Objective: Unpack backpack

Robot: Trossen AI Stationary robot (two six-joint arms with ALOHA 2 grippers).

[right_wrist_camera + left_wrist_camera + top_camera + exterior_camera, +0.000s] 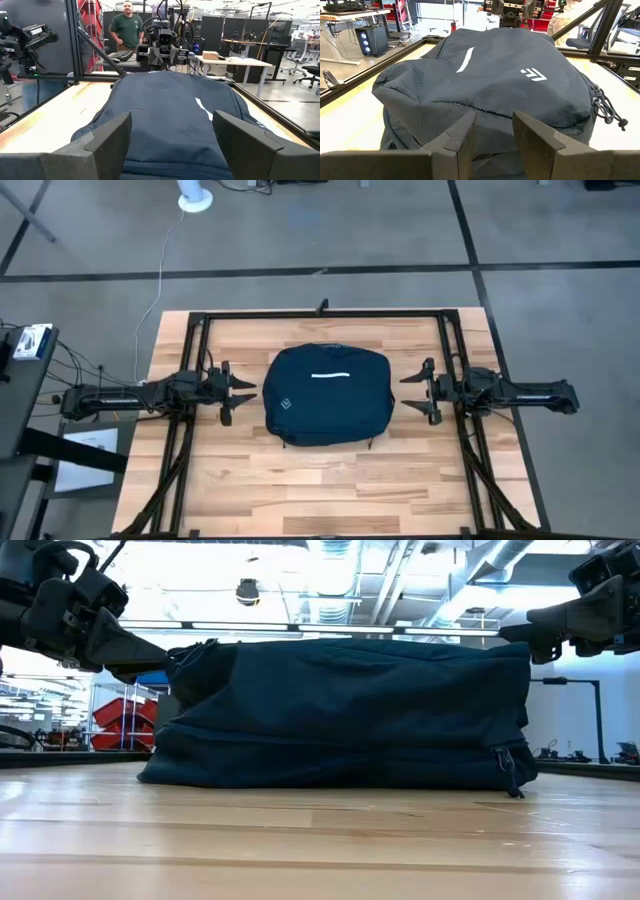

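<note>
The dark navy backpack [328, 395] lies flat on its broad side in the middle of the wooden table, its white stripe [330, 375] and small white logo [284, 402] facing up. My left gripper [243, 392] hovers open just off the backpack's left side, above the table, fingers level and pointing at it [494, 117]. My right gripper [412, 392] hovers open at the backpack's right side, its fingers spread wide and likewise pointing at it [172, 117]. Neither gripper touches the backpack [340, 710]. A zipper pull [508, 772] hangs at the bag's near right corner.
Black frame rails [320, 313] run along the table's far edge and down both sides under the arms. Bare wood [320, 490] stretches between the backpack and the near edge. A drawcord [607, 107] trails from the bag. A person [126, 27] stands in the room beyond the table.
</note>
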